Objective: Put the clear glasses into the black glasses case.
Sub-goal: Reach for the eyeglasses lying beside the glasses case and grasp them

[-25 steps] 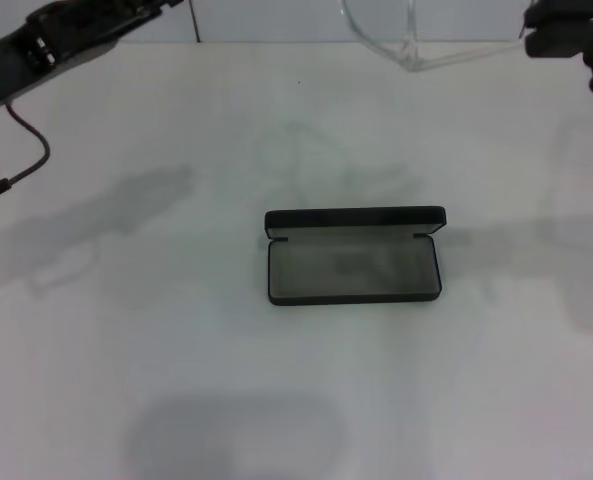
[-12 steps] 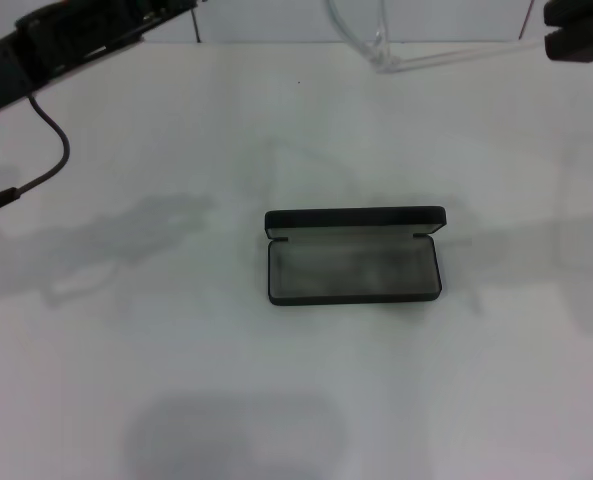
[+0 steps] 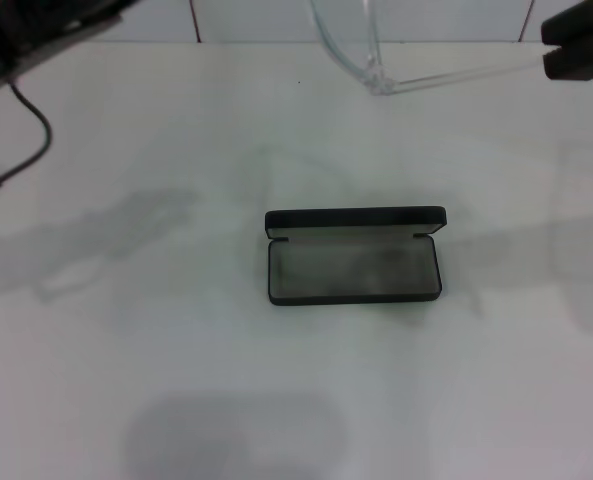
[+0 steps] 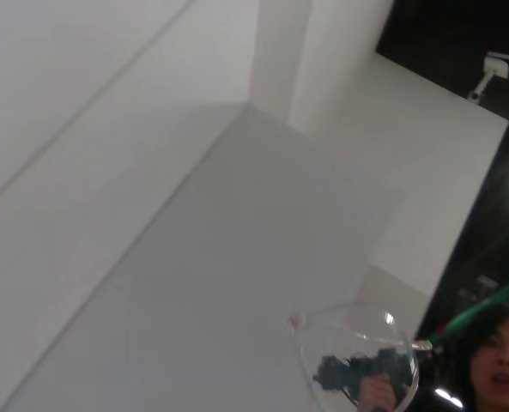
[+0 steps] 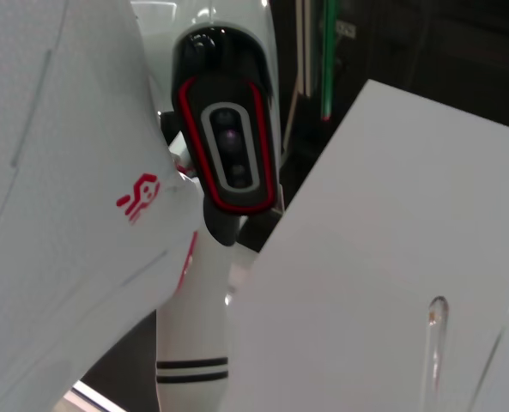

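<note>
The black glasses case [image 3: 354,256] lies open in the middle of the white table, grey lining up, lid standing along its far side. The clear glasses [image 3: 376,80] hang in the air beyond the case at the top of the head view. One long temple arm runs rightward into my right gripper [image 3: 568,52], which is shut on its end. In the left wrist view the clear glasses [image 4: 357,343] show far off, with a person's hand holding a dark device behind them. A clear temple tip [image 5: 434,343] shows in the right wrist view. My left arm [image 3: 36,35] sits at the top left, its gripper outside the pictures.
A black cable [image 3: 26,145] loops down from the left arm over the table's far left. The table's back edge meets a white wall [image 3: 256,20]. The robot's head [image 5: 228,137] shows in the upper middle of the right wrist view. A person's face [image 4: 499,365] is at one corner of the left wrist view.
The left arm has drawn back toward the top left corner. The glasses have swung left and slightly lower, while the right gripper shifted a little to the right, still holding the temple.
</note>
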Controlling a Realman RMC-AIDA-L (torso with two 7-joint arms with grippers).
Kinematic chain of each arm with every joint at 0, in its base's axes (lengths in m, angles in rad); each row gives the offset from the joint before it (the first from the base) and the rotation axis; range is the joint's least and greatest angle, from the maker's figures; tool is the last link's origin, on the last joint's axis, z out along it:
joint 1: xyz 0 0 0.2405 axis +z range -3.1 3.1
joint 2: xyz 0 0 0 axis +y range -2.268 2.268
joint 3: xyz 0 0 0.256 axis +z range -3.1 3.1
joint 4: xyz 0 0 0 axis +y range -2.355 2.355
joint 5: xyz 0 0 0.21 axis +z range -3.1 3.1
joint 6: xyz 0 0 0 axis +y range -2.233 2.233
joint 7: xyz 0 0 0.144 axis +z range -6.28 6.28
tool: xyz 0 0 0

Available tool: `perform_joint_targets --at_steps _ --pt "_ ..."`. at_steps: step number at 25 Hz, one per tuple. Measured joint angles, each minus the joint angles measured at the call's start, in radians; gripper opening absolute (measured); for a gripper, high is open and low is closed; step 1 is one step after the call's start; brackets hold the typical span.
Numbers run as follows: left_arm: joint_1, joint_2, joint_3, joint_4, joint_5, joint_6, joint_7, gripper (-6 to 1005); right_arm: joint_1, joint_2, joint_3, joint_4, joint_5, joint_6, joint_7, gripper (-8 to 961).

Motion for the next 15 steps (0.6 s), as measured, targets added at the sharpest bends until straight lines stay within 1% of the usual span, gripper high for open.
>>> perform_joint_targets --at_steps 1,3,4,5,8,11,13,14,15 --pt "0.0 0.0 0.0 0.0 0.0 0.0 0.0 392 -0.004 -0.004 0.001 0.004 -0.004 0.002 0.001 61" --pt "0.017 0.013 -0.032 0.005 -0.008 -0.013 0.0 392 -0.01 -0.015 0.005 0.014 -0.01 0.007 0.002 62" --pt "0.023 0.015 -0.04 0.009 -0.008 -0.019 0.0 392 -0.01 -0.015 0.005 0.014 -0.01 0.007 0.002 63" --pt "0.027 0.017 -0.045 0.012 -0.007 -0.024 0.0 391 -0.015 -0.028 0.007 0.023 -0.022 0.02 0.002 63" --pt "0.037 0.02 -0.041 0.029 0.01 -0.056 0.002 391 -0.02 -0.037 0.006 0.024 -0.054 0.056 0.002 64" --pt "0.035 0.017 -0.038 0.052 0.054 -0.083 0.002 391 -0.013 -0.037 0.003 0.014 -0.117 0.106 0.011 65" --pt "0.025 0.011 -0.038 0.074 0.099 -0.115 -0.001 392 -0.002 -0.033 0.001 0.001 -0.167 0.133 0.025 66" --pt "0.025 0.011 -0.038 0.074 0.099 -0.115 -0.001 392 0.002 -0.03 0.001 -0.009 -0.19 0.145 0.033 67" --pt "0.015 0.008 -0.038 0.086 0.139 -0.161 -0.003 392 0.003 -0.028 0.001 -0.018 -0.205 0.153 0.039 67"
